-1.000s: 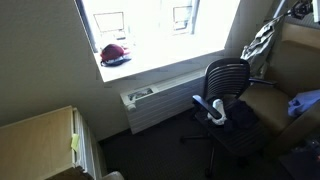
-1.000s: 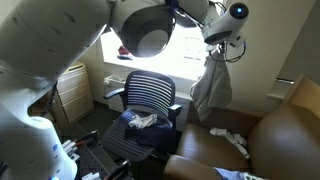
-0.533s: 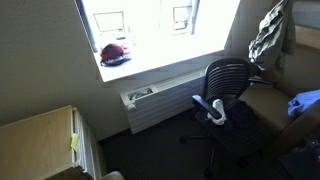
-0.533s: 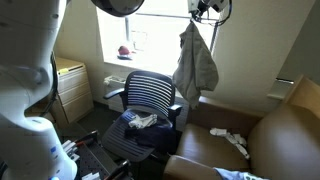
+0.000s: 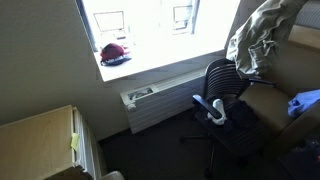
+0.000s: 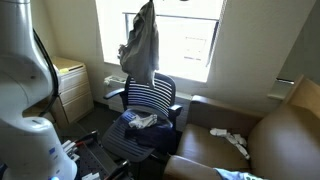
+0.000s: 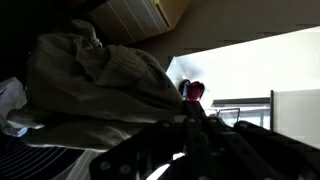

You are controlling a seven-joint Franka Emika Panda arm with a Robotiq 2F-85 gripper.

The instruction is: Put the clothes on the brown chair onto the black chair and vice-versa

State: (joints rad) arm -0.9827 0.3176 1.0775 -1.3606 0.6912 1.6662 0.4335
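The jaws are clenched on the top of the grey-beige piece (image 6: pixel 140 45), which hangs free in the air, high in front of the bright window (image 6: pixel 190 45) and above the back of the black chair (image 6: pixel 150 95). In the wrist view it fills the left of the picture as a rumpled, creased bundle (image 7: pixel 95 75).

It looks like thin woven cloth: limp, light and deeply folded, with no stiffness of its own. I judge it will swing and trail behind any quick move, and its lower hem could snag on the chair's curved, ribbed mesh back or on a black armrest pad (image 5: pixel 205 104). The hold is a pinch on a bunched fold near the top edge, which suits cloth like this; a thicker bunch would slip less than a single layer.

On the black chair's seat lies a dark navy piece (image 6: pixel 150 138), flat and heavier-looking, with a pale crumpled scrap (image 6: pixel 143 121) on top of it. To the right, the brown chair (image 6: pixel 275 135) is smooth, padded and slightly glossy, so cloth may slide on it. A small white piece (image 6: pixel 230 138) lies on its seat, and a light blue shirt (image 5: pixel 305 103) shows at the right edge in an exterior view.
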